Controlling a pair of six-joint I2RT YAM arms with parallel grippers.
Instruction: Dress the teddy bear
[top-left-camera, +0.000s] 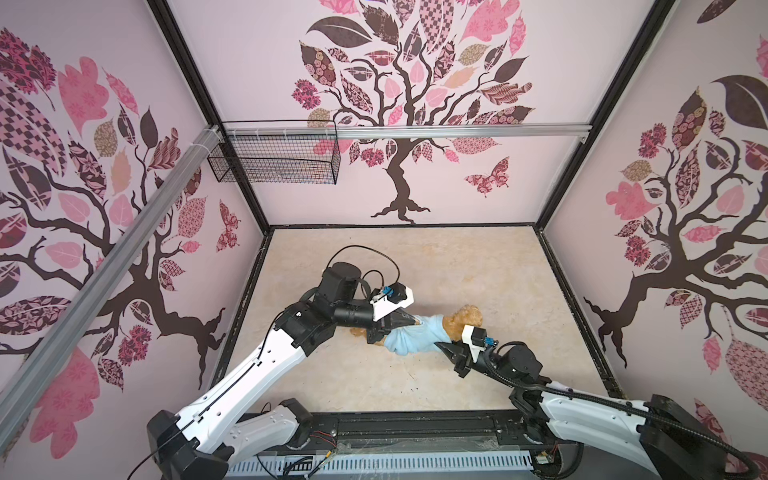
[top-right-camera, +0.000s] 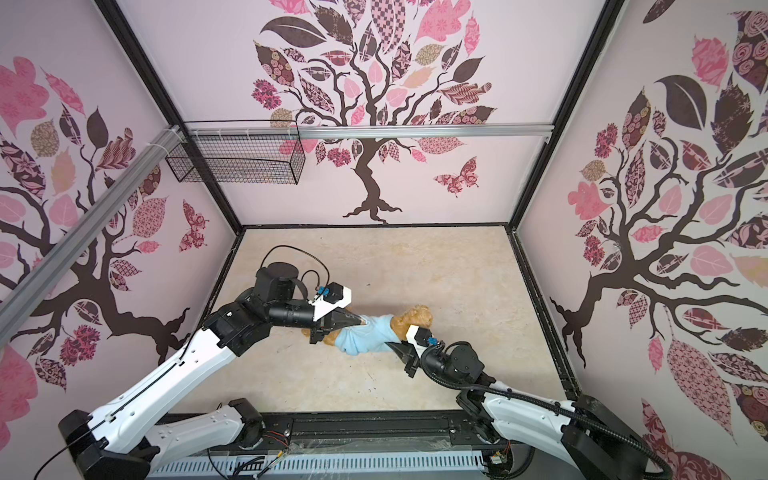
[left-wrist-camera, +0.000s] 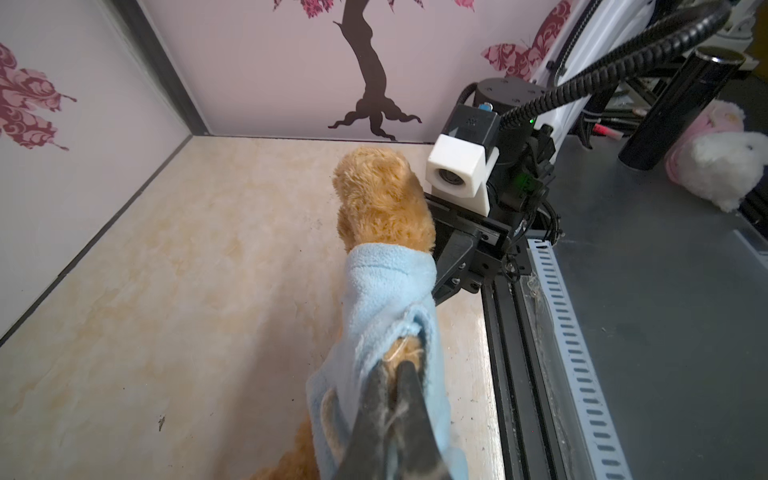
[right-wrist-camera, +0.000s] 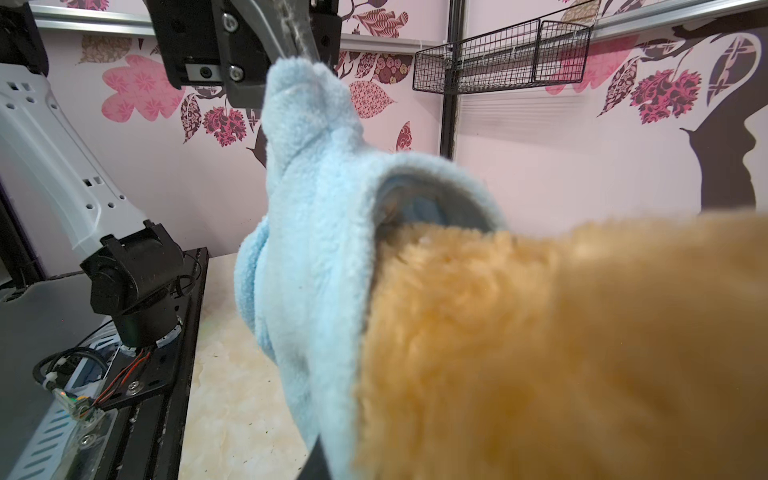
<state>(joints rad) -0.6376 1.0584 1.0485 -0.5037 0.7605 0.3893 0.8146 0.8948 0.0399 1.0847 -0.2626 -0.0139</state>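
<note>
The golden-brown teddy bear (top-left-camera: 467, 320) (top-right-camera: 415, 322) is held well above the beige table (top-left-camera: 478, 266), head to the right, between the grippers. A light-blue shirt (top-left-camera: 409, 338) (left-wrist-camera: 386, 291) covers its body up to the neck. My left gripper (top-left-camera: 417, 321) (left-wrist-camera: 394, 368) is shut on the shirt's edge at the far side of the bear's body, where fur shows through an opening. My right gripper (top-left-camera: 439, 345) is shut on the shirt's near edge by the neck. In the right wrist view only one dark finger (right-wrist-camera: 320, 461) shows under the shirt (right-wrist-camera: 316, 208).
A black wire basket (top-left-camera: 274, 156) hangs on the back wall's rail. A black rail (top-left-camera: 415, 428) runs along the table's front edge. Patterned walls close in three sides. Beyond the front edge stand a black cylinder (left-wrist-camera: 673, 108) and a white-pink plush (left-wrist-camera: 719, 166).
</note>
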